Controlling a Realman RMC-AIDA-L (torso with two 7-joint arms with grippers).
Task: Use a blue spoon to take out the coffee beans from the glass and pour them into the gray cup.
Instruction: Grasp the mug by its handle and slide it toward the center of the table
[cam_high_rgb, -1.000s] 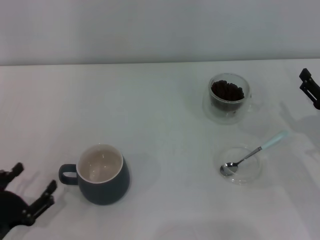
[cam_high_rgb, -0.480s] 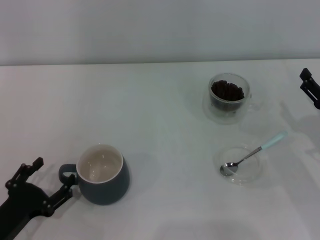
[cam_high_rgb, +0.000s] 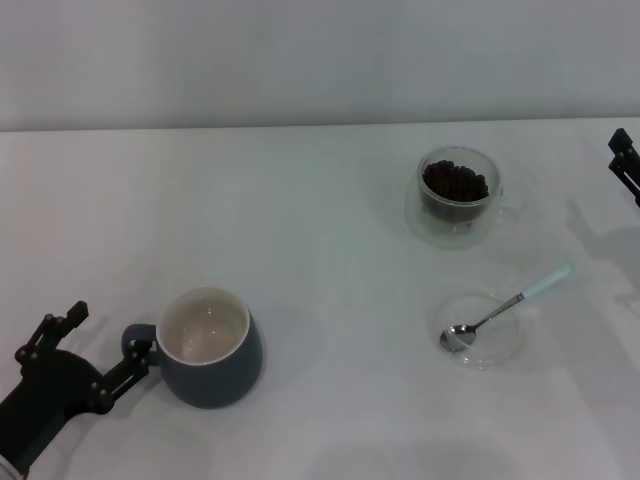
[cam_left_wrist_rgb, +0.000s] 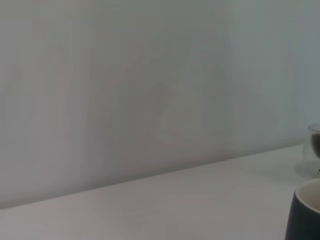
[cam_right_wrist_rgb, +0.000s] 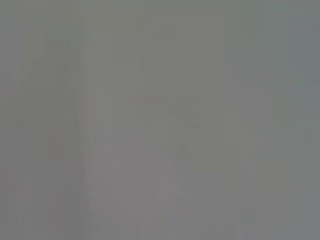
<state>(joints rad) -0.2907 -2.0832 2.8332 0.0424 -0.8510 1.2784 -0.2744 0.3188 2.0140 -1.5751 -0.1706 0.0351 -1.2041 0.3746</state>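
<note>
The left gripper (cam_high_rgb: 100, 350), jaws spread wide, has one black finger (cam_high_rgb: 128, 366) at the loop handle of the squat gray cup (cam_high_rgb: 211, 347), whose cream inside is bare. The right gripper (cam_high_rgb: 624, 160) sits at the table edge; its jaws are open. Dark coffee beans (cam_high_rgb: 455, 182) fill the clear rounded glass (cam_high_rgb: 458, 196). The blue spoon (cam_high_rgb: 508, 307) lies across a flat glass dish (cam_high_rgb: 478, 330) on the white table (cam_high_rgb: 320, 220).

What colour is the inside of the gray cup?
Cream-white inside the gray cup, and empty. The head view shows it best.
</note>
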